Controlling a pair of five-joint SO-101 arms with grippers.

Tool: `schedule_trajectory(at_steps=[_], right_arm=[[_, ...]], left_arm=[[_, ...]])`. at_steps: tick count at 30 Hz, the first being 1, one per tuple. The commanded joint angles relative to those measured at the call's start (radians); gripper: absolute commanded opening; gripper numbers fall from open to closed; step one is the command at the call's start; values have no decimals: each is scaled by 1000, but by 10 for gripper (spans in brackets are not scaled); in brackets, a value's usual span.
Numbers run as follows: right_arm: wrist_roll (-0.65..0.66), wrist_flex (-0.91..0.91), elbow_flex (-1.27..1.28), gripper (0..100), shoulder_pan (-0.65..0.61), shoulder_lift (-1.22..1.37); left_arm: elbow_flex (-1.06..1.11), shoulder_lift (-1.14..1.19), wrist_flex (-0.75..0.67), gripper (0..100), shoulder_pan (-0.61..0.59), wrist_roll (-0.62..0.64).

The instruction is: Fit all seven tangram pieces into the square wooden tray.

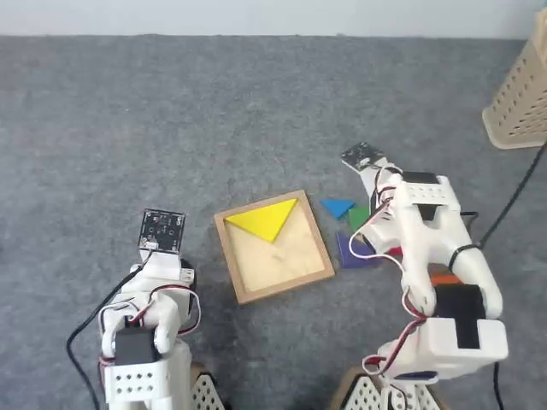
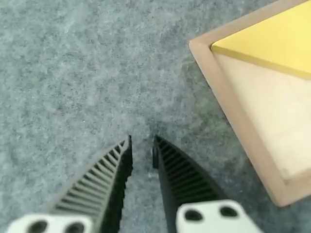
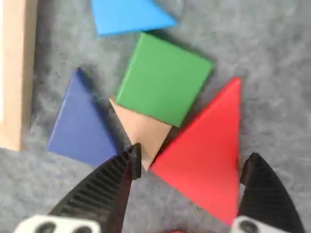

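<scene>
one piece seated, right hand set over the red triangle

the square wooden tray (image 1: 286, 289) lay on the grey-carpeted bench (image 1: 171, 128) between the two arms, turned a little off square. the large yellow triangle (image 1: 265, 219) sat inside it with its long side against the far rim. in my judgement this left the bare floor in front as one open area for the rest.

the loose pieces lay clustered on the carpet beside the tray's right wall: a light blue triangle (image 3: 129, 14), a green square (image 3: 163, 77), a dark blue triangle (image 3: 82, 124), a small unpainted wooden triangle (image 3: 142, 131) and a red triangle (image 3: 206, 155). the wooden triangle was wedged between the dark blue and the red, touching the green square. a seventh piece could not be confirmed.

the right hand (image 3: 193, 158) hung released over this cluster, grasping nothing. one finger stood at the wooden triangle's tip and the other beyond the red triangle's outer edge, so the jaws straddled the red piece. i judged it the next pick. the nearer finger crowded the wooden triangle and might drag it.

the left hand (image 2: 142, 141) sat low over bare carpet just beside the tray's left wall, its fingers drawn nearly together and empty. this looked like parking clear of the work, yet near enough to steady the tray.
</scene>
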Motion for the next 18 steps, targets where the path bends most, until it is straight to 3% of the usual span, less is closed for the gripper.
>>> schedule_trajectory(at_steps=[1,18], right_arm=[[12,-28,-38,321,87,31],[20,79,-101,325,124,-128]], left_arm=[[-10,-21,0,71,2,8],[-10,-21,0,71,2,8]])
